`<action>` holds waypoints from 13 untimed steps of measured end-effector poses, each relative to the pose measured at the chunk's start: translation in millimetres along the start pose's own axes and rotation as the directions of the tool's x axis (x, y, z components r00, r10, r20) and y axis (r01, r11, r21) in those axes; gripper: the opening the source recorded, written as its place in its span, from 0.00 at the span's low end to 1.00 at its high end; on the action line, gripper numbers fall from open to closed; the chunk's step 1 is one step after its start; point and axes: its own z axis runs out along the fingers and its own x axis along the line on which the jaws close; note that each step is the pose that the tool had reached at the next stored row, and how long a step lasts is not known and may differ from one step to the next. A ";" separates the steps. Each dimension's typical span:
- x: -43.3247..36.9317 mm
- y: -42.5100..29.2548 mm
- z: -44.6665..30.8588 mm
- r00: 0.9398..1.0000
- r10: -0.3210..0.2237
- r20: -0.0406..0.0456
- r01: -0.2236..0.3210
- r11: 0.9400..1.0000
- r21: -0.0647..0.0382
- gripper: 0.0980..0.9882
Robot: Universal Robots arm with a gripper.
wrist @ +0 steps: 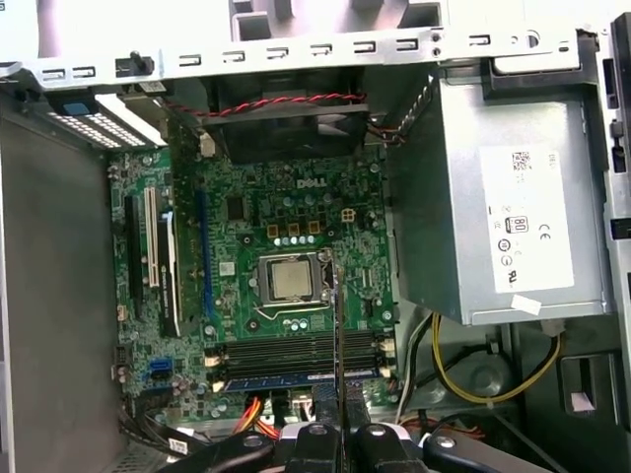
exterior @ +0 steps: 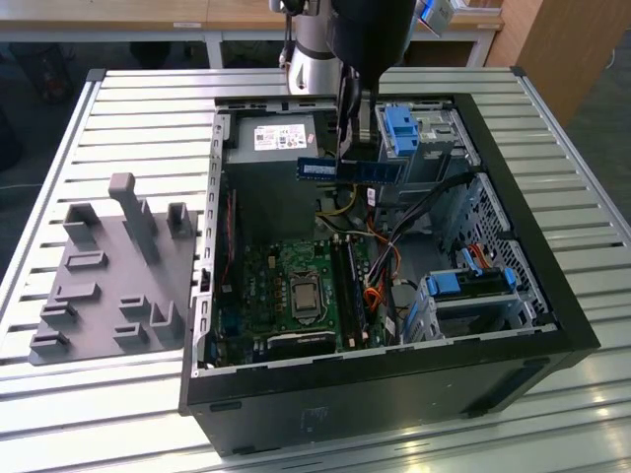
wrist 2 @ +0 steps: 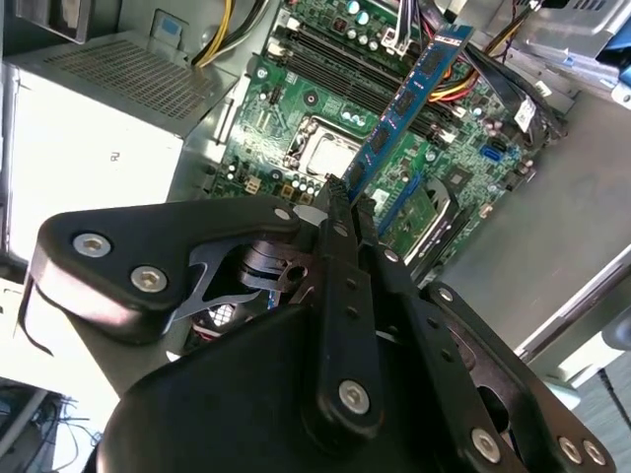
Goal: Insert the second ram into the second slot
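Note:
My gripper point(exterior: 352, 153) hangs over the open computer case point(exterior: 532, 296), shut on the second ram point(exterior: 350, 169), a thin blue stick held level above the motherboard. In the second wrist view the fingers point(wrist 2: 340, 212) clamp the middle of the ram point(wrist 2: 409, 99), which reaches out over the board. In the first wrist view the ram point(wrist: 337, 325) shows edge-on, rising from the gripper point(wrist: 337, 434) across the dark memory slots point(wrist: 296, 350). A blue stick point(wrist: 296, 378) sits in the slot nearest the gripper. In the exterior view the slots point(exterior: 350, 286) lie well below the held ram.
A grey power supply point(exterior: 276, 138) fills the case's far corner, beside the processor socket point(exterior: 301, 294). Blue drive-bay clips point(exterior: 402, 128) and a drive cage point(exterior: 471, 286) stand on the exterior view's right, with orange and black cables point(exterior: 380, 281). A grey fixture tray point(exterior: 108, 276) lies on the slatted table.

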 end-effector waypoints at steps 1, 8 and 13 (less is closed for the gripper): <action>0.0 0.0 0.0 1.000 0.004 0.000 -0.004 1.000 0.000 0.04; 0.0 0.0 0.1 0.999 0.033 0.001 -0.033 0.999 0.000 0.04; 0.0 0.0 0.2 0.999 0.051 0.002 -0.051 0.999 0.001 0.04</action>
